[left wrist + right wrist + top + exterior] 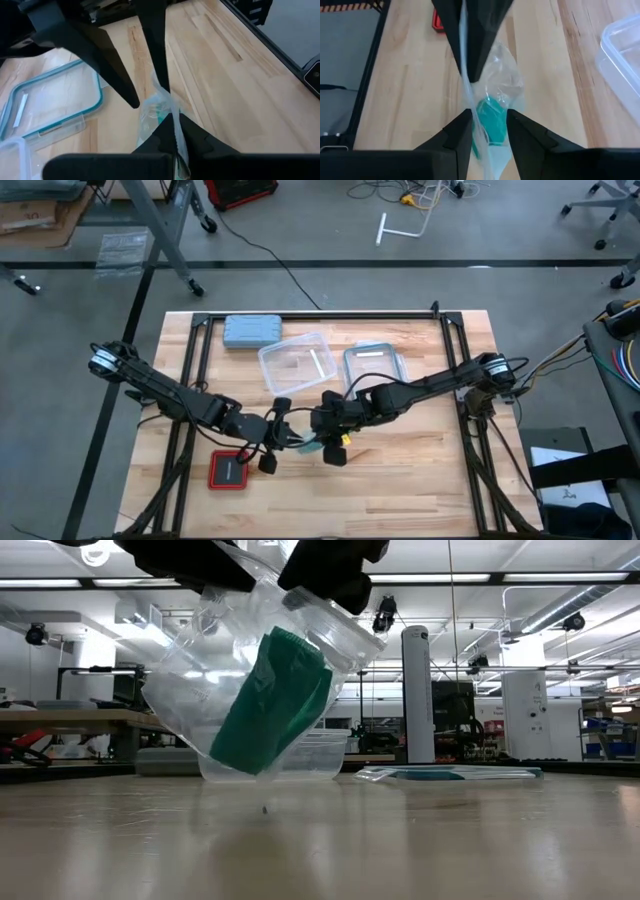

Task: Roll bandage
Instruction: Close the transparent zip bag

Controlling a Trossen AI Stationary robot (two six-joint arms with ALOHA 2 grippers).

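From above, the left gripper (283, 430) and the right gripper (322, 427) meet at a clear plastic bag (303, 442), near the red pad (229, 471). In the low view the bag (235, 690) hangs above the table (400, 840) with the teal bandage (272, 700) inside. In the wrist views, the left gripper's fingers are closed, pinching the bag's film; the right gripper's fingers are open.

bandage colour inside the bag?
Teal-green; the bandage shows best in the low view, inside the clear bag.
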